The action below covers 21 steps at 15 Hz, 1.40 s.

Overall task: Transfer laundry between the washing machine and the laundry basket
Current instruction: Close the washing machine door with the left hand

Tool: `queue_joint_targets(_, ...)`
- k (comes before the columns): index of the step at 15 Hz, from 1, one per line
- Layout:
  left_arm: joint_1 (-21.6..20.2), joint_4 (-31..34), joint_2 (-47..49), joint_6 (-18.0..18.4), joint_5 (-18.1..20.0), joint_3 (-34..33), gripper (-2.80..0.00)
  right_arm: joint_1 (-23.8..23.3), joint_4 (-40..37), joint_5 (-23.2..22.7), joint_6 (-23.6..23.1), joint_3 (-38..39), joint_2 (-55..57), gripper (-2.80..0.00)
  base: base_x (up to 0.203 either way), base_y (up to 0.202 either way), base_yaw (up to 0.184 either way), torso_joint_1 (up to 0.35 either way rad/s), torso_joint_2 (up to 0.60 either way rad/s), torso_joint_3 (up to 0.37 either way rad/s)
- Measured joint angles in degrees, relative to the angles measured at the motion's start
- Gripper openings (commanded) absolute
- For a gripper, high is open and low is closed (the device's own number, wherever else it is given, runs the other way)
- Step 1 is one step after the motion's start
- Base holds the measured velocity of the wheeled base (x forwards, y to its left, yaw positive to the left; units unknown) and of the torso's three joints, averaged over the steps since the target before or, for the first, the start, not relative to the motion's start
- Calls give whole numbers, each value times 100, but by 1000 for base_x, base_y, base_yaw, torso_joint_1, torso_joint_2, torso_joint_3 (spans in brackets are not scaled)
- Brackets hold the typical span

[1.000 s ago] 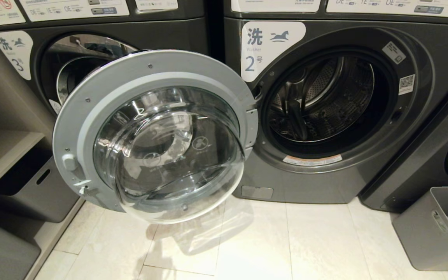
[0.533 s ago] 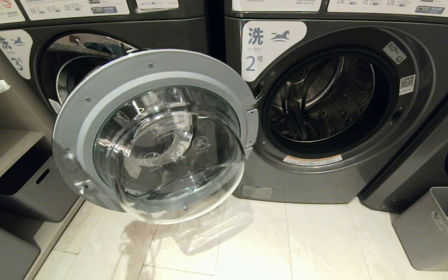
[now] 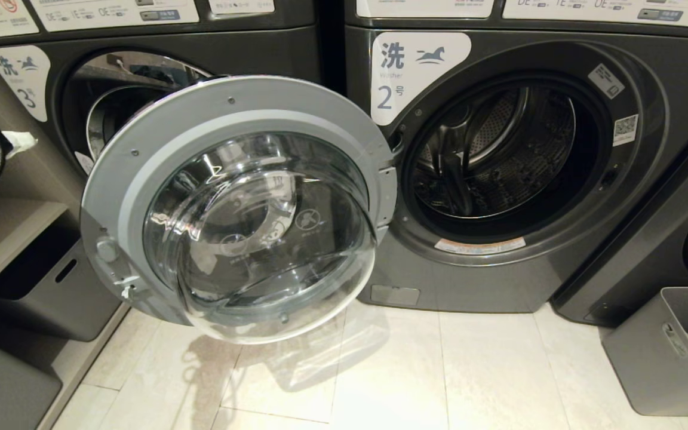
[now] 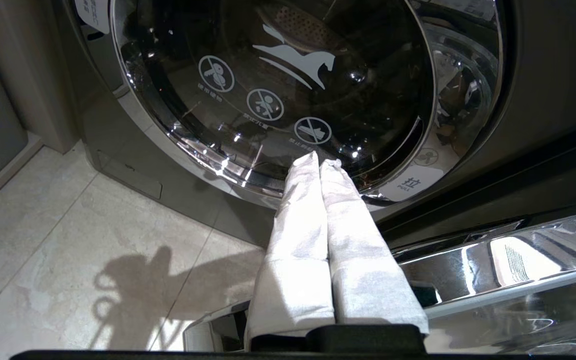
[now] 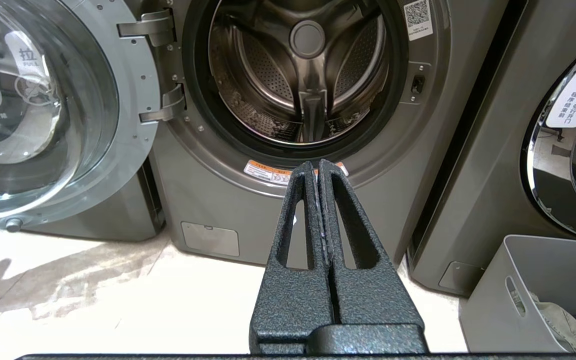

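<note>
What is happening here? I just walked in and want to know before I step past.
A two-armed robot faces the dark grey front-loading washing machine number 2, whose round glass door hangs wide open; the steel drum looks empty. The left gripper, fingers wrapped in white and shut on nothing, is at the far left near the neighbouring machine's closed door. The right gripper is shut and empty, pointing at the open machine. The grey plastic laundry basket on the floor holds clothes.
</note>
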State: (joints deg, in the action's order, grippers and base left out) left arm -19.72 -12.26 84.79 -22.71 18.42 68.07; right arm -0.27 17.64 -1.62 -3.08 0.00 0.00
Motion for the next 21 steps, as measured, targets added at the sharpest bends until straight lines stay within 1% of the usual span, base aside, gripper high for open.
queue_joint_targets(2,7,-2,27,-19,88,-43,-280,0,0,0,3,0,0,-280,0,0,0,0,0,0)
queue_joint_targets(5,7,4,22,-42,590,-262,-280,0,2,-6,49,0,0,-280,0,0,0,0,0,0)
queue_joint_targets(9,13,13,-4,-60,998,-492,-280,0,5,-1,119,0,0,-280,0,0,0,0,0,0)
queue_joint_targets(15,40,28,55,-79,1039,-553,-280,0,7,0,119,0,0,-280,0,0,0,0,1,4)
queue_joint_targets(21,193,15,9,-60,1071,-649,-280,0,9,0,119,0,0,-280,0,0,0,0,0,0)
